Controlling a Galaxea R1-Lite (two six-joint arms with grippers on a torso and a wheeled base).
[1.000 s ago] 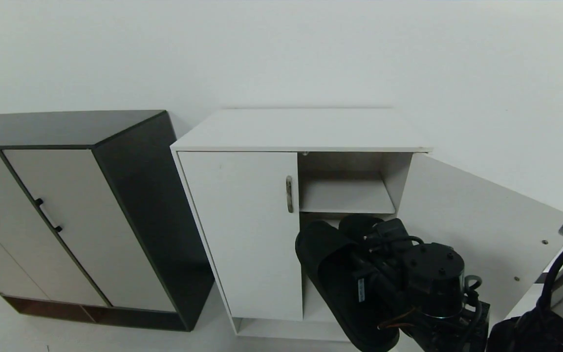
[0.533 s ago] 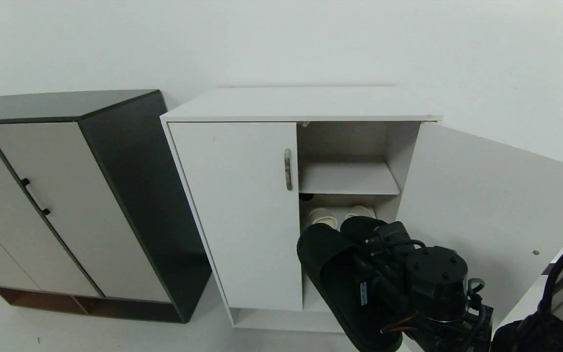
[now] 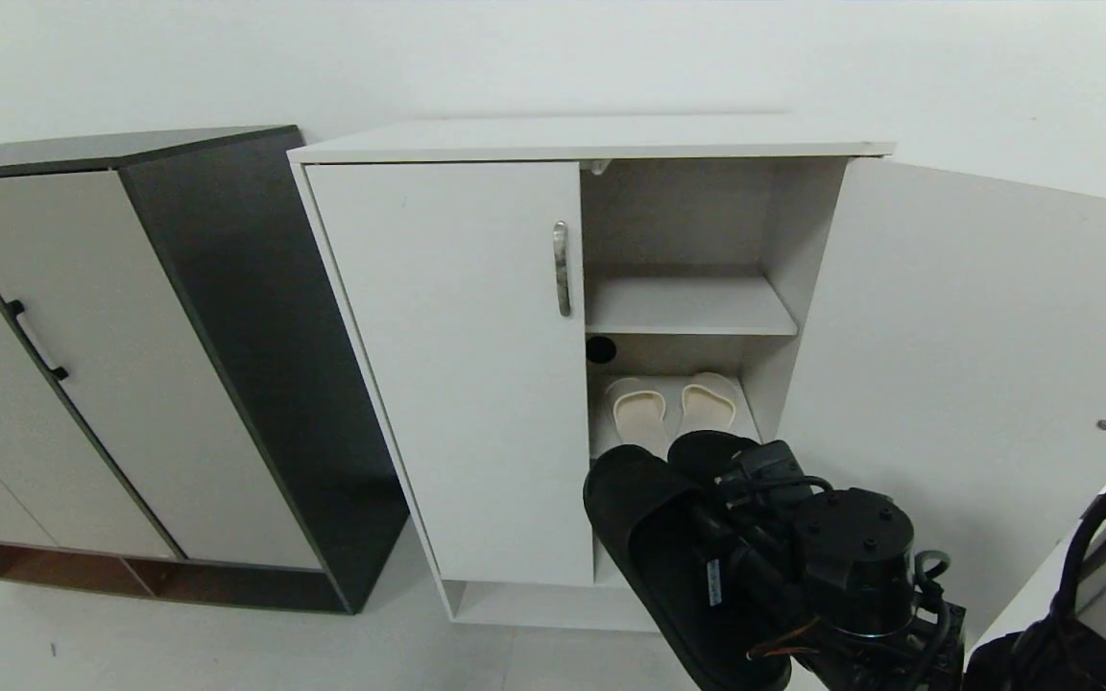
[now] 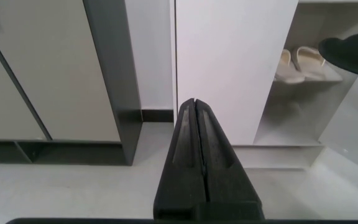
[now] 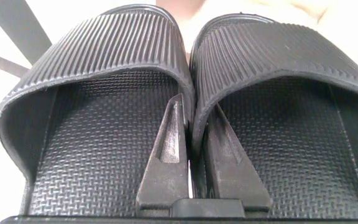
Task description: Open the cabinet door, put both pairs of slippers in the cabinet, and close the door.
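A white cabinet (image 3: 447,374) stands with its right door (image 3: 956,384) swung wide and its left door shut. A pair of cream slippers (image 3: 673,408) lies on the lower shelf inside; the cream slippers (image 4: 303,62) also show in the left wrist view. My right gripper (image 5: 191,130) is shut on the inner edges of a pair of black slippers (image 5: 191,81), held side by side. In the head view the black slippers (image 3: 668,537) hang in front of the open compartment, below the cream pair. My left gripper (image 4: 196,106) is shut with nothing in it, low before the cabinet's shut door.
A dark cabinet (image 3: 131,365) with pale doors stands left of the white one, a narrow gap between them. The upper shelf (image 3: 687,307) of the white cabinet is bare. Grey floor (image 3: 227,653) lies in front.
The head camera has sunk or tilted, so both cabinets sit higher in view and the cream slippers have come into sight. The black slippers stay in my right gripper.
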